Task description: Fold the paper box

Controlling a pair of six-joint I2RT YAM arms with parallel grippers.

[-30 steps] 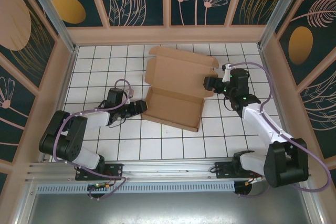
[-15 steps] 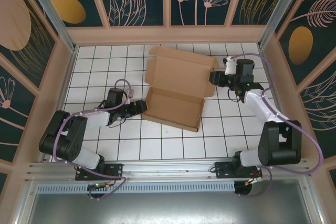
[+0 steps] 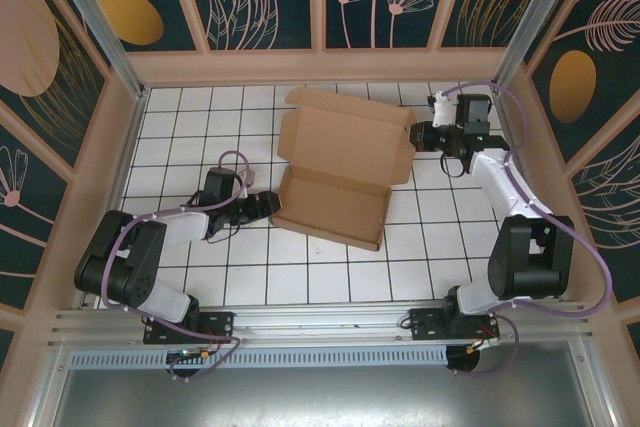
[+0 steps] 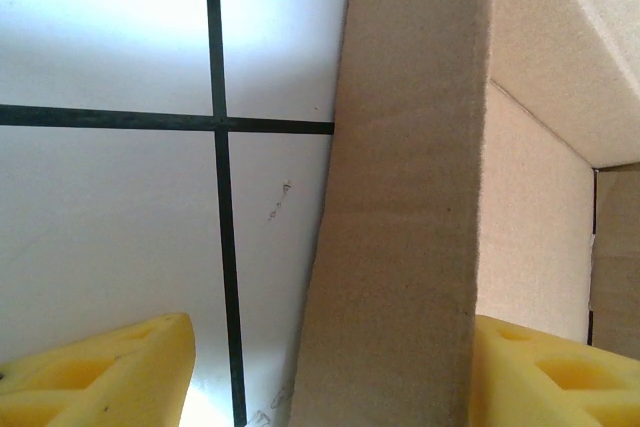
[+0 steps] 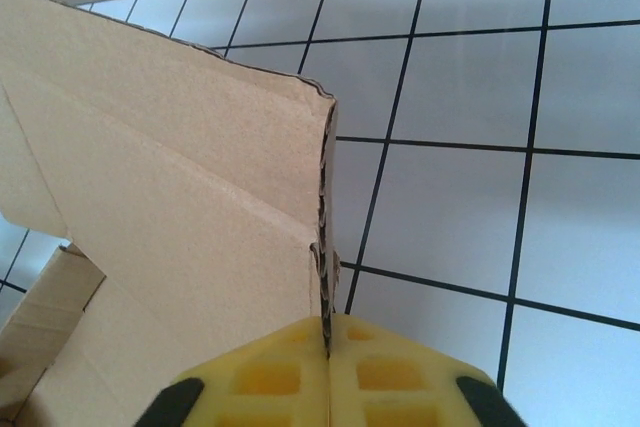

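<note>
The paper box [image 3: 335, 172] lies open mid-floor, a brown cardboard tray with its lid spread toward the back. My left gripper [image 3: 272, 204] is at the tray's near-left corner. In the left wrist view it [image 4: 335, 377] stands open astride the box's upright side wall [image 4: 410, 197]; the right finger [image 4: 550, 377] is against the cardboard and the left finger [image 4: 110, 372] is well clear of it. My right gripper [image 3: 416, 135] is at the lid's right end. Its yellow pads [image 5: 328, 347] are shut on the thin raised edge of the lid's flap [image 5: 170, 207].
White tiled floor [image 3: 200, 137] surrounds the box, with free tiles to the left, right and front. Wooden walls with patterned panels [image 3: 330, 62] close in the back and both sides. An aluminium rail [image 3: 320, 322] carrying both arm bases runs along the near edge.
The right gripper moved from the lid's right edge back and to the right, reached the lid's right flap and closed on its edge. The left arm and the box stayed put.
</note>
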